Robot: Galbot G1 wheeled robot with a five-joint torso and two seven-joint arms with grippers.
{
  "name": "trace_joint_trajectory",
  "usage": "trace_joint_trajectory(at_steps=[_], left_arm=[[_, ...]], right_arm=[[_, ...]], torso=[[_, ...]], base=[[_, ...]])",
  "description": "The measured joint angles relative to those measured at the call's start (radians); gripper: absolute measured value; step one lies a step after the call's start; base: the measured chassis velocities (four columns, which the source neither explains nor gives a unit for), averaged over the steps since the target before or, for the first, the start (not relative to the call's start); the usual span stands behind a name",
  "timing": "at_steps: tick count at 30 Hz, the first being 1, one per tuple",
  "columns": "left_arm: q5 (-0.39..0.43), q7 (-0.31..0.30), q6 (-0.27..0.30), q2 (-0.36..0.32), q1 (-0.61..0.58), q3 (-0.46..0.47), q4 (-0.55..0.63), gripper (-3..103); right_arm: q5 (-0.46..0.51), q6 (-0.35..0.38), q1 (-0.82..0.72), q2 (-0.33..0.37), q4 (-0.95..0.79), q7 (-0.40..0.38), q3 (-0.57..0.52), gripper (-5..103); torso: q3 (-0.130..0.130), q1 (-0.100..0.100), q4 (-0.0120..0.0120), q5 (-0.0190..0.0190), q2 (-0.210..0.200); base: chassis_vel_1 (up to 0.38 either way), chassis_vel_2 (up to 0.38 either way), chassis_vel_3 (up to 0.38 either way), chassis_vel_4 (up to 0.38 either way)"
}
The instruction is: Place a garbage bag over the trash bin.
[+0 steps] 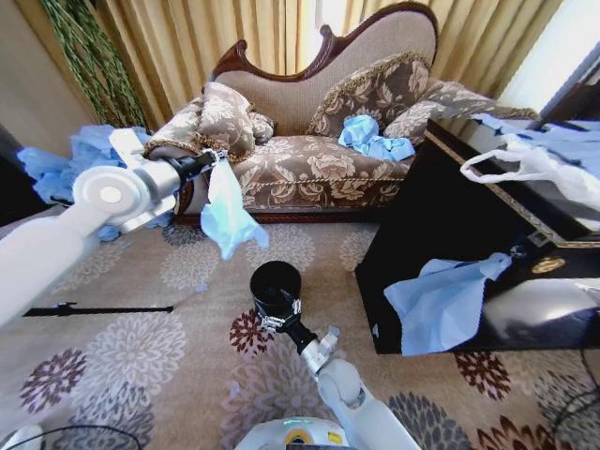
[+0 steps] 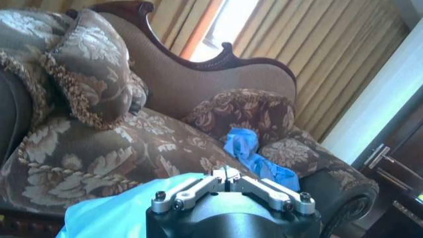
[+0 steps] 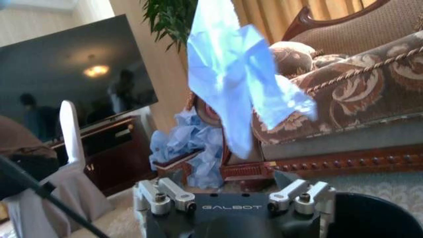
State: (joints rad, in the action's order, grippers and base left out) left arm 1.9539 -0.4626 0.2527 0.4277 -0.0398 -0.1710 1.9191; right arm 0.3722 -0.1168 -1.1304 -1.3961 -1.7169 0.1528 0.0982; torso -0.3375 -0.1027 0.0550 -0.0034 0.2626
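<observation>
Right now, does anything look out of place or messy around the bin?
Yes. Spare blue bags lie crumpled on the sofa seat and drape off the dark cabinet. The garbage bag hangs bunched, unopened, from the left gripper. The right gripper is at the trash bin rim.

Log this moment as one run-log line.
left pincer: shut on garbage bag, held above floor | right pincer: at trash bin rim | bin: upright, unlined

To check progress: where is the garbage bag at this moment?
In the head view the garbage bag hangs from the left claw, in front of the sofa and up-left of the trash bin.
</observation>
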Motion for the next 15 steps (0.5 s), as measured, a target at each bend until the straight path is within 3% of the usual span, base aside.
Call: trace_joint_trajectory(at_steps=[5, 7, 9, 10, 13, 15], left_arm=[[0.004, -0.029, -0.014, 0.052, 0.044, -0.058, -0.038, 0], [0.004, -0.033, -0.015, 0.058, 0.05, -0.064, -0.042, 0], [0.007, -0.052, -0.019, 0.108, 0.1, -0.121, -0.076, 0], [0.007, -0.052, -0.019, 0.108, 0.1, -0.121, -0.076, 0], [0.007, -0.056, -0.02, 0.152, 0.16, -0.176, -0.113, 0], [0.009, -0.056, -0.02, 0.158, 0.17, -0.181, -0.118, 0]], right_arm=[[0.052, 0.028, 0.109, -0.069, 0.079, -0.108, 0.048, 85], [0.054, 0.031, 0.119, -0.075, 0.085, -0.117, 0.049, 85], [0.059, 0.057, 0.176, -0.109, 0.11, -0.186, 0.049, 83], [0.059, 0.057, 0.176, -0.109, 0.11, -0.186, 0.049, 83], [0.051, 0.09, 0.226, -0.136, 0.137, -0.281, 0.019, 87], [0.051, 0.096, 0.23, -0.137, 0.138, -0.291, 0.014, 87]], torso=[[0.0, 0.0, 0.0, -0.0001, 0.0], [0.0, 0.0, 0.0, -0.0001, 0.0], [0.0, 0.0, 0.0, -0.0002, 0.0], [0.0, 0.0, 0.0, -0.0002, 0.0], [0.0, 0.0, 0.0007, 0.0001, 0.0], [0.0, 0.0, 0.0003, 0.0, 0.0]], base=[[0.0, 0.0, 0.0, 0.0], [0.0, 0.0, 0.0, 0.0], [0.0, 0.0, 0.0, 0.0], [0.0, 0.0, 0.0, 0.0], [0.0, 0.0, 0.0, 0.0], [0.0, 0.0, 0.0, 0.0]])
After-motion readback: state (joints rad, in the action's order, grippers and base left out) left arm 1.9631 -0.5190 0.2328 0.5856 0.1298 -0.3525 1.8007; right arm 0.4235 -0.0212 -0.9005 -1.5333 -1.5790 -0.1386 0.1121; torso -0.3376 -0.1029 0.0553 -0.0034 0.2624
